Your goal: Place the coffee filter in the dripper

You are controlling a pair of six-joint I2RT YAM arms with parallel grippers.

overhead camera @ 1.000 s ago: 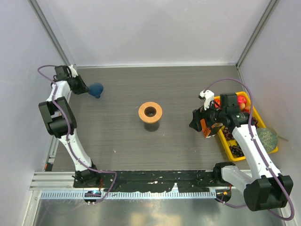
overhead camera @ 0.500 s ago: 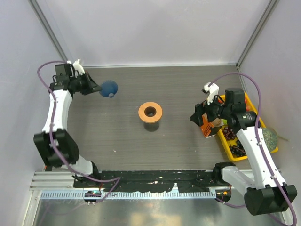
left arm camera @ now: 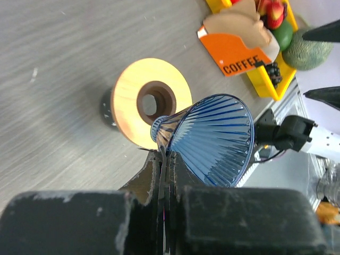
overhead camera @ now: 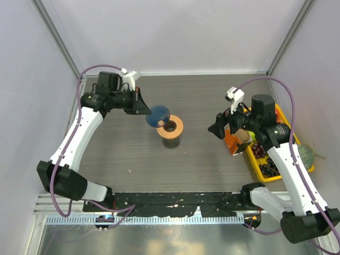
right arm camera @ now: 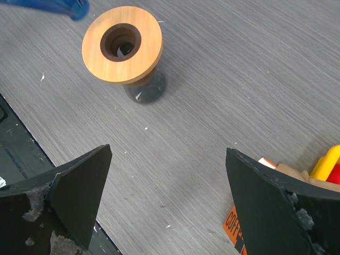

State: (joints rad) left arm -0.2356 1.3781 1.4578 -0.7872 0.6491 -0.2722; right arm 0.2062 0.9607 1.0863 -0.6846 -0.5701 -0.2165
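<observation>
The left tool [left arm camera: 163, 159] pinches the thin wall of the dark blue ribbed cone funnel [left arm camera: 212, 138], fingers pressed together on it. It holds the cone tipped on its side in the air just beside the round light-brown wooden ring [overhead camera: 170, 126], which rests on a dark stand on the grey wood-grain worktop [overhead camera: 127, 154]. By my reading the dripper is not yet assembled, so the step in hand is seating the cone. That calls for turning it upright and lowering its narrow end into the ring's hole. Further right, the right tool [right arm camera: 169, 153] hangs spread wide and empty above the worktop. The tan-brown paper coffee filter [left arm camera: 236, 24] seems to stick out of the orange cardboard box marked COFFEE [left arm camera: 234, 53], though the view there is partial. The box leans beside a yellow plastic bin [overhead camera: 268, 178] of small items. Nothing lies between ring and box. The filter's snug seat in the box may hinder drawing it out.
</observation>
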